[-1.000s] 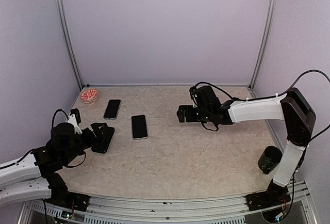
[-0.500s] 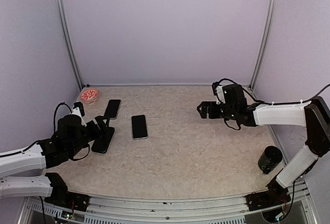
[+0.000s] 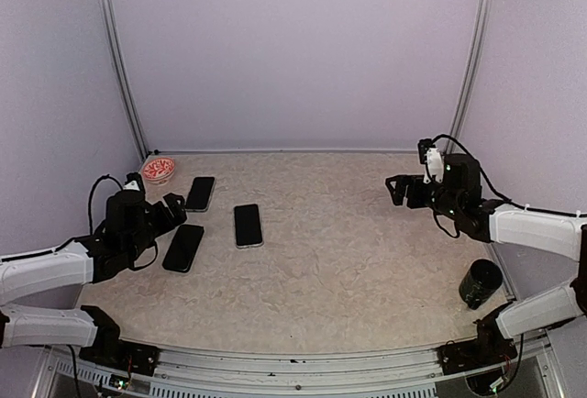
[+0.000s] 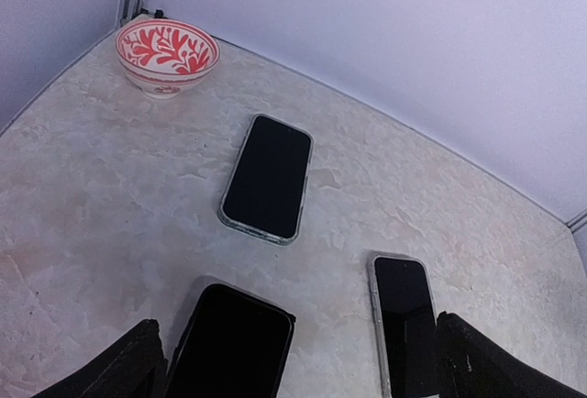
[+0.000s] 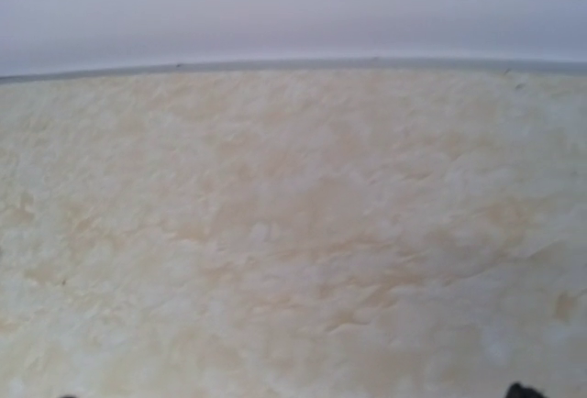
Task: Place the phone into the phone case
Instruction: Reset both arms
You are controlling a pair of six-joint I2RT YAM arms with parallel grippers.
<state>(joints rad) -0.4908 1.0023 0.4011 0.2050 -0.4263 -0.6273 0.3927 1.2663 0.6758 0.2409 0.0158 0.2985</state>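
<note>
Three flat dark slabs lie at the left of the table. One with a black rim point(image 3: 183, 248) point(image 4: 229, 343) is nearest. One with a clear rim point(image 3: 199, 193) point(image 4: 268, 176) lies further back. One with a silvery rim point(image 3: 248, 225) point(image 4: 406, 320) lies to the right. I cannot tell which is a bare phone and which a case. My left gripper point(image 3: 171, 209) point(image 4: 307, 381) is open and empty, just left of and above the black-rimmed slab. My right gripper point(image 3: 398, 189) is open and empty at the far right, over bare table.
A red-and-white bowl point(image 3: 159, 170) point(image 4: 168, 54) stands in the back left corner. A black cup point(image 3: 480, 283) stands at the right edge near the right arm's base. Walls close off the back and both sides.
My left gripper has drawn back and left off the black-rimmed slab, which now lies uncovered. My right arm has pulled back from the table's middle to the right side.
</note>
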